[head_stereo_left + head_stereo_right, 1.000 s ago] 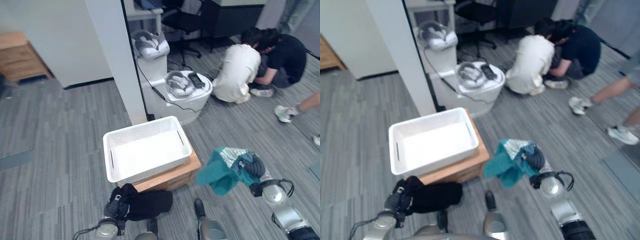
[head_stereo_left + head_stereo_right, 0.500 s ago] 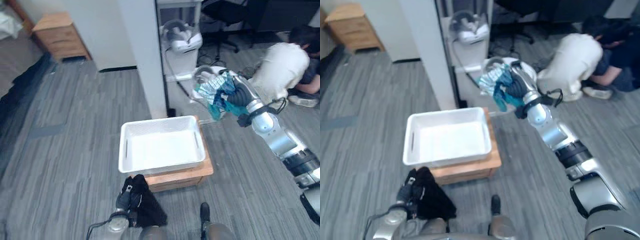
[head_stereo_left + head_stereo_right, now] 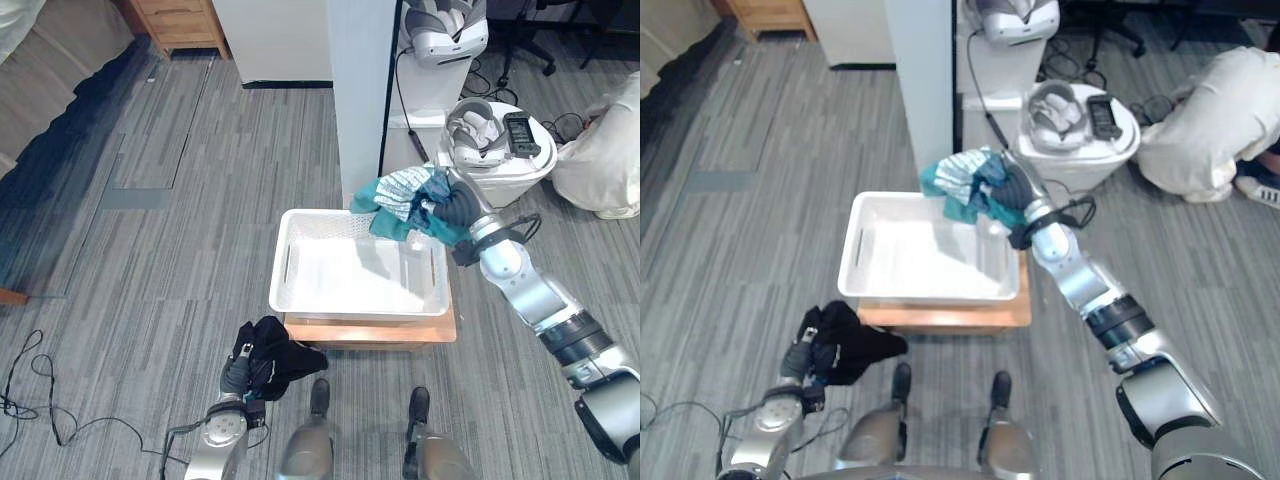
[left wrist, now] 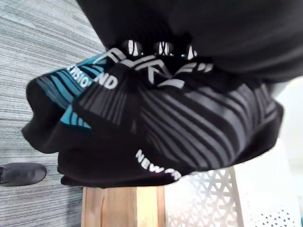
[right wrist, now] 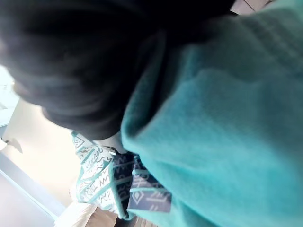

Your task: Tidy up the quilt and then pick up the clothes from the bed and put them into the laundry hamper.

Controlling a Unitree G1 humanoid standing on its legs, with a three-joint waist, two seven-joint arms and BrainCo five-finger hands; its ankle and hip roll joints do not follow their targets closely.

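Observation:
The white lattice hamper [image 3: 284,272] stands on a low wooden stand [image 3: 368,333]. My right hand [image 3: 457,207] is shut on a bunched teal garment [image 3: 403,203] with a patterned part, held above the hamper's far right corner. The same teal garment [image 5: 218,132] shows close up in the right wrist view. Low at the hamper's near left corner, my left hand [image 3: 236,374] is shut on a black garment [image 3: 277,357] with striped print [image 4: 161,127], hanging beside the stand.
A white pillar [image 3: 360,90] rises just behind the hamper. Beyond it, a round white stand [image 3: 490,165] carries a headset. A person in white [image 3: 1210,120] crouches at the far right. Wooden drawers [image 3: 180,20] sit far left, dark bedding [image 3: 50,150] along the left edge.
The camera has shifted. My right hand rose with the teal garment from low beside the stand to above the hamper's far right corner. The left hand keeps holding the black garment.

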